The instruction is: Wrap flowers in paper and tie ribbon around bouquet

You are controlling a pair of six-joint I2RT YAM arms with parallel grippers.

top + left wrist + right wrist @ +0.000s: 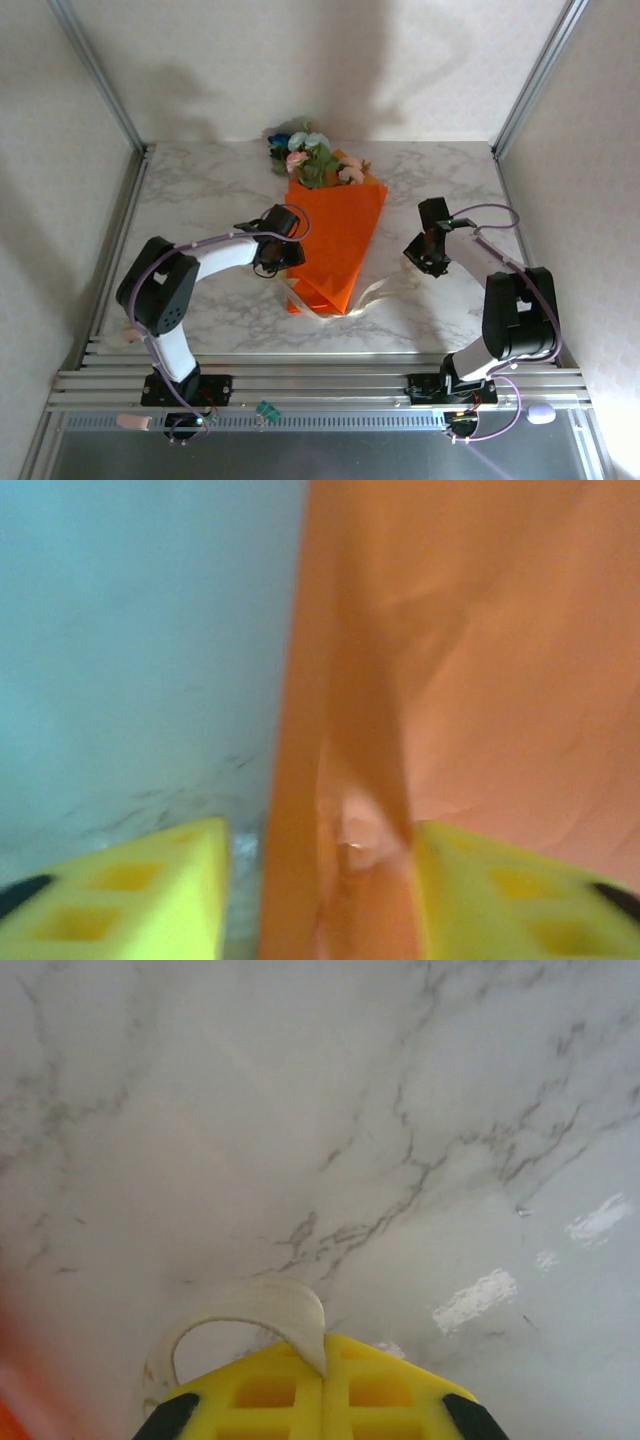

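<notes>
The bouquet (335,240) lies on the counter (200,200), its long axis pointing away from the arm bases, flowers (310,160) at the far end; the ribbon (265,1310) leaves the narrow near end to the right; the right fingers (270,1395) are pressed together on it; the left fingers (140,890) stand apart around the left fold of the paper (340,780).

The left arm (160,290) and the right arm (520,315) are black with white tubes, and a thin purple cable (490,210) loops along each. Their fingers (300,1370) are yellow blocks with square holes, black at 5 and 7 o'clock.
</notes>
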